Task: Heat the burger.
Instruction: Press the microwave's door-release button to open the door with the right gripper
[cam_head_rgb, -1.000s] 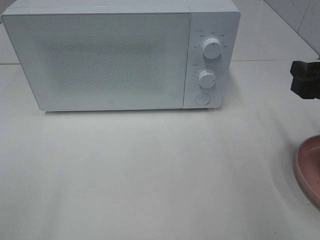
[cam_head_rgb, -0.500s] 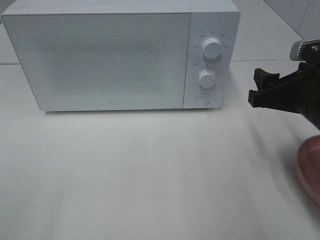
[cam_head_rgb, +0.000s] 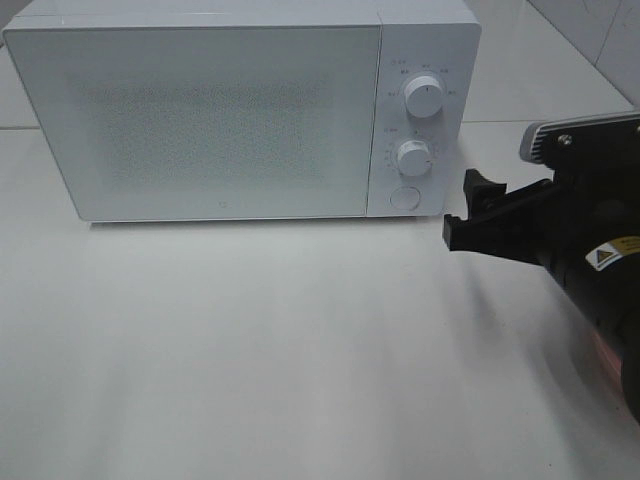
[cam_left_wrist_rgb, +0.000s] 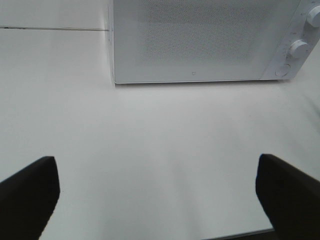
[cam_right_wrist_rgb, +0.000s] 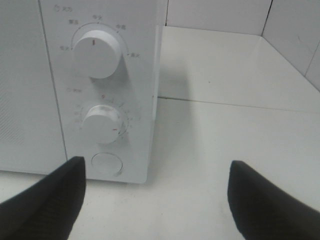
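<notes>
Heating task at an early stage. A white microwave (cam_head_rgb: 220, 110) stands on the pale worktop (cam_head_rgb: 250, 350) with its speckled door (cam_head_rgb: 200, 120) shut. The burger appears in none of the three views; it may lie beyond the frame or behind the door, whose frosted panel does not allow a decision. No step of the task shows as done: opening the door, loading the burger, closing up and setting the controls are all judged to be ahead. The right gripper (cam_head_rgb: 462, 205), spread and holding nothing, hovers just beside the control panel, near the level of the round button (cam_head_rgb: 404, 197) below the upper knob (cam_head_rgb: 424, 98) and lower knob (cam_head_rgb: 413, 157); pressing that button, probably the door release, is the likely step in hand. The left gripper (cam_left_wrist_rgb: 156, 162), spread wide and empty, hangs over bare worktop well apart from the microwave. Writing: small grey characters ring both knobs and head the panel, too small to read; each knob bears an index mark; a tiny mark sits at the door's lower edge; a yellow warning label (cam_head_rgb: 612, 254) with a triangle is fixed to the right arm.
</notes>
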